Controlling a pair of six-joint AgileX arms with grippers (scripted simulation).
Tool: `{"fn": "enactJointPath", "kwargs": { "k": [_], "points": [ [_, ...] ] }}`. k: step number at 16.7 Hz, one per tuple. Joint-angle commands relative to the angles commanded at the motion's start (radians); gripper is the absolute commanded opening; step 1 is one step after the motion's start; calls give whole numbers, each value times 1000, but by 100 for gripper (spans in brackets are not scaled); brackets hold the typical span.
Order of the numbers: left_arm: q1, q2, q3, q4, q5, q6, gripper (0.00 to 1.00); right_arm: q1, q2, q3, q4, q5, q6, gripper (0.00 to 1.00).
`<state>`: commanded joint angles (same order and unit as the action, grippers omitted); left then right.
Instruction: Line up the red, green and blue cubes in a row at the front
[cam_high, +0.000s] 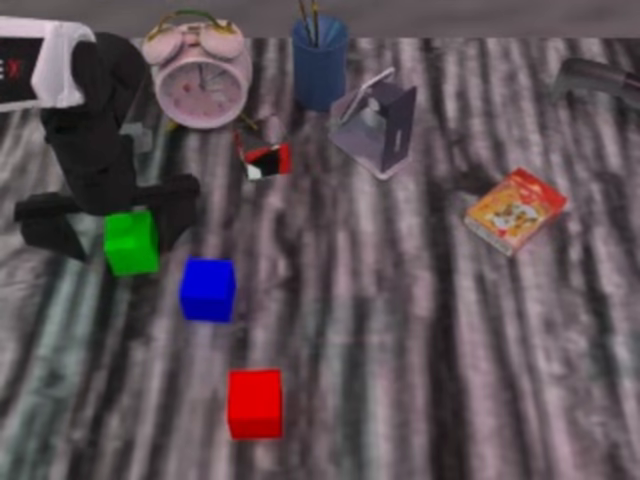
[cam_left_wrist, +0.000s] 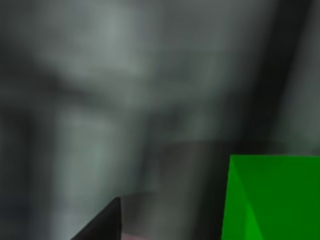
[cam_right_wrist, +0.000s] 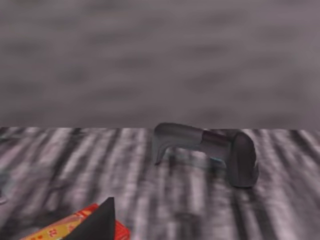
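Red cube (cam_high: 254, 403) sits nearest the front, left of centre. Behind it, further left, is the blue cube (cam_high: 208, 290), and further back-left the green cube (cam_high: 131, 243). The left gripper (cam_high: 105, 215) is right over the green one, fingers spread either side of it. The right gripper doesn't appear from above; can't tell its fingers.

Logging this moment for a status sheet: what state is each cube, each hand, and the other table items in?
green cube: on the table, left hand around it
blue cube: free, flat
red cube: free, nearest the front
left hand: down at the green cube
right hand: out of the top view
alarm clock: lying face up
pen cup: upright
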<state>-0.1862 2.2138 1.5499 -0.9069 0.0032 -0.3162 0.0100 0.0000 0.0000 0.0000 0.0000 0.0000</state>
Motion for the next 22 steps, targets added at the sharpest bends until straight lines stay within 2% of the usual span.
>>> {"fn": "enactJointPath", "kwargs": {
  "k": [10,22],
  "points": [
    [0,0,0,0,0,0,2,0,0,0,0,0,0,100],
    [3,-20,34,-45,-2,3,0,0,0,0,0,0,0,100]
  ]
}}
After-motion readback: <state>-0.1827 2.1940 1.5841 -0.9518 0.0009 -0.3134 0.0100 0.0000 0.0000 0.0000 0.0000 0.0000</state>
